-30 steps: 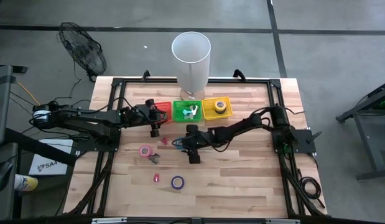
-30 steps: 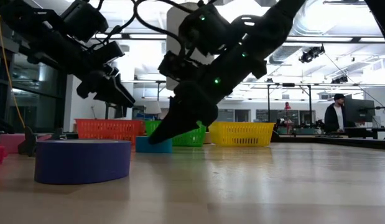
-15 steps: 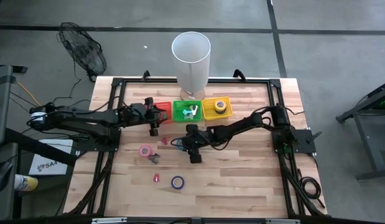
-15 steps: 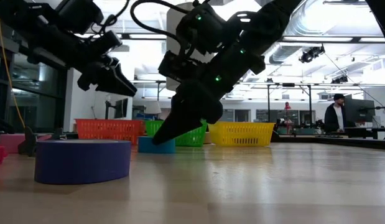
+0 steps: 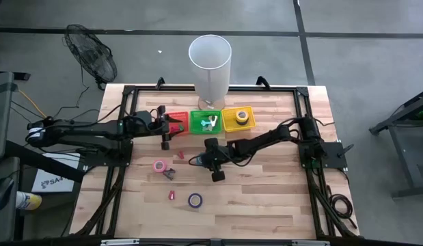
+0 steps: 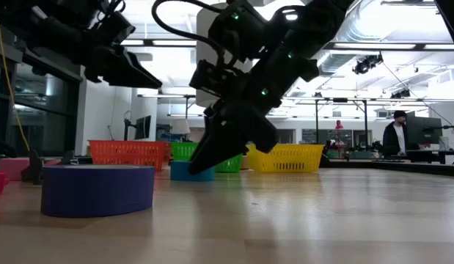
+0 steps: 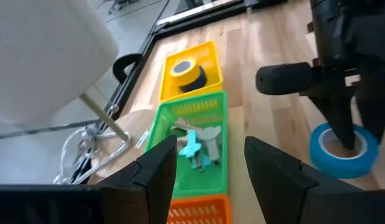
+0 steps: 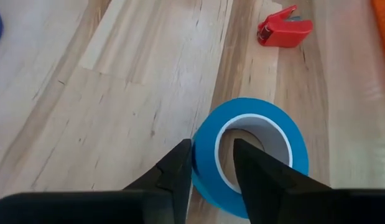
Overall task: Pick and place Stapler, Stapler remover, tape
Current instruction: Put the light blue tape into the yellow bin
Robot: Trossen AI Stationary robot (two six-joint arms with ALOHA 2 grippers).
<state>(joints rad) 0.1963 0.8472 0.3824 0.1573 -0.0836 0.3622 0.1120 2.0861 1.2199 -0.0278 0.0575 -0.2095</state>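
Two items lie nearest the near edge: a purple tape roll (image 5: pixel 195 200) and, just beside it toward the left edge, a small red piece (image 5: pixel 171 196) whose kind cannot be told. Farther in, a pink tape roll (image 5: pixel 158 165) rests left of centre.

At mid-table, the right gripper (image 8: pixel 211 163) stands over a blue tape roll (image 8: pixel 251 155), one finger outside the ring wall and one inside its hollow centre. The jaws straddle the wall; whether they press on it cannot be told. The roll sits on the wood. A red stapler lies near it.

The left gripper (image 7: pixel 211 165) hangs above the table in front of the baskets, jaws parted and holding nothing.

Three baskets stand in a row near the far edge. The orange basket (image 5: pixel 174 120) is leftmost; its contents cannot be told. The green basket (image 7: pixel 222 143), in the middle, holds light-coloured pieces (image 7: pixel 198 144). The yellow basket (image 7: pixel 211 59) holds a yellow tape roll (image 7: pixel 183 69).

A white cylinder (image 5: pixel 210 65) stands at the far edge.
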